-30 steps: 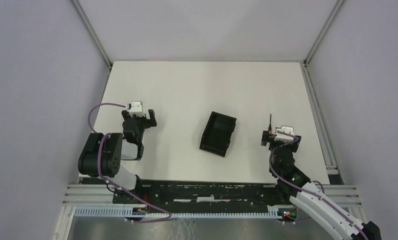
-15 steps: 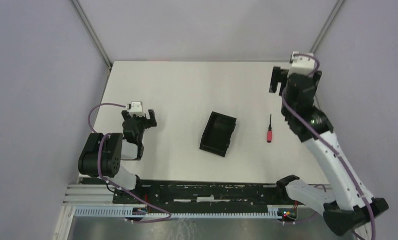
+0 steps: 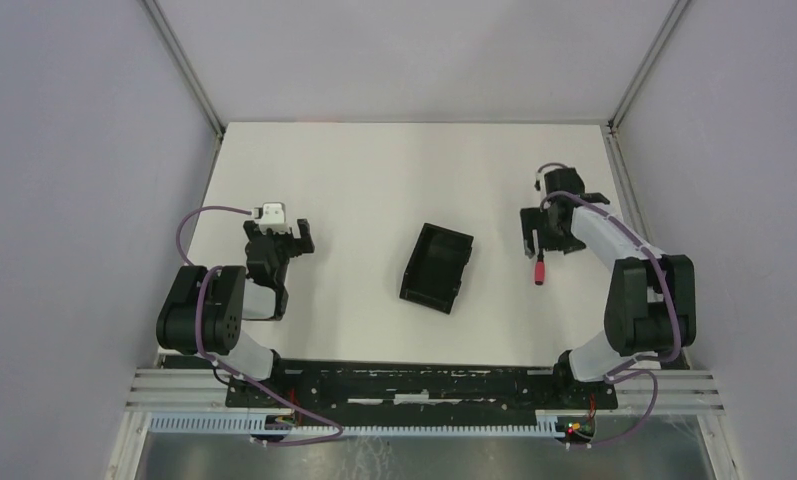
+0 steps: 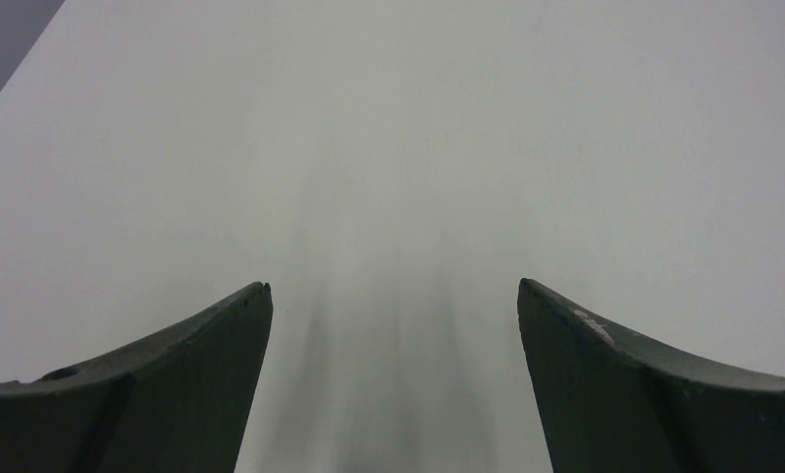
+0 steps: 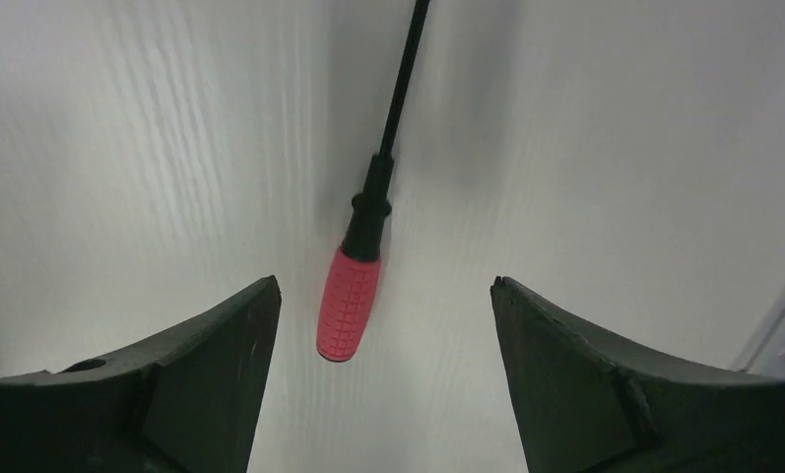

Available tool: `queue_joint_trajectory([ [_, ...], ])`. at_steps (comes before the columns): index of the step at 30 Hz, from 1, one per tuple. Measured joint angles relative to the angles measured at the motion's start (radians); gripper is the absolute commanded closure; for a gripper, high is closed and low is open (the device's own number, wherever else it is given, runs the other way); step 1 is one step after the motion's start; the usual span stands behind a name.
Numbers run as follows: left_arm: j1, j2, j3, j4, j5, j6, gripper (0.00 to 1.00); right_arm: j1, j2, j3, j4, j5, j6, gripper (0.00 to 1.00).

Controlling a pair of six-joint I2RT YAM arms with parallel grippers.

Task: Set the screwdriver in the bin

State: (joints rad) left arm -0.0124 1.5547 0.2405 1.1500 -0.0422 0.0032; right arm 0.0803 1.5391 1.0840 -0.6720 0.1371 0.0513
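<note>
While the left claw (image 4: pixel 393 292) sits wide open and empty, the bin (image 3: pixel 415 276) is mid-desk (image 3: pixel 374 180), screwdriver (image 3: pixel 540 271) flat to its right. The right claw (image 5: pixel 383 283) just swung back down, open, straddling the red handle. Grab's probably next.

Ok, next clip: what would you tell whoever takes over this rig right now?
Left gripper: jaws open, holding nothing, over the bare table.
Right gripper: jaws open on either side of the screwdriver handle, not touching it.
Screwdriver: flat on the table, to the right of the bin. Nothing shows in the bin.
Done: right gripper lined up over the handle.
Left: close on the handle, lift, carry to the bin, release.
</note>
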Motion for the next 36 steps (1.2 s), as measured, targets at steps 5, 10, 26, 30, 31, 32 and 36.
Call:
queue_joint_trajectory([
  [5,0.000,0.000,0.000,0.000,0.000,0.000,0.00,-0.053,0.051,-0.180,0.062,-0.092,0.008,0.46],
  [10,0.000,0.000,0.000,-0.001,0.000,0.000,0.00,-0.068,0.066,-0.193,0.126,-0.119,0.001,0.80],
  [26,0.000,0.000,0.000,-0.001,0.000,0.000,0.00,-0.074,-0.053,0.065,-0.129,-0.089,0.006,1.00],
  [30,0.000,0.000,0.000,-0.001,0.000,0.000,0.00,-0.057,-0.207,0.145,-0.145,-0.060,0.051,1.00],
  [31,0.000,0.000,0.000,-0.001,0.000,0.000,0.00,-0.047,-0.229,0.143,-0.142,-0.055,0.064,1.00],
  [32,0.000,0.000,0.000,-0.001,0.000,0.000,0.00,-0.023,-0.257,0.136,-0.135,-0.046,0.085,1.00],
  [36,0.000,0.000,0.000,-0.002,0.000,0.000,0.00,0.233,-0.304,0.090,-0.062,-0.024,0.194,1.00],
])
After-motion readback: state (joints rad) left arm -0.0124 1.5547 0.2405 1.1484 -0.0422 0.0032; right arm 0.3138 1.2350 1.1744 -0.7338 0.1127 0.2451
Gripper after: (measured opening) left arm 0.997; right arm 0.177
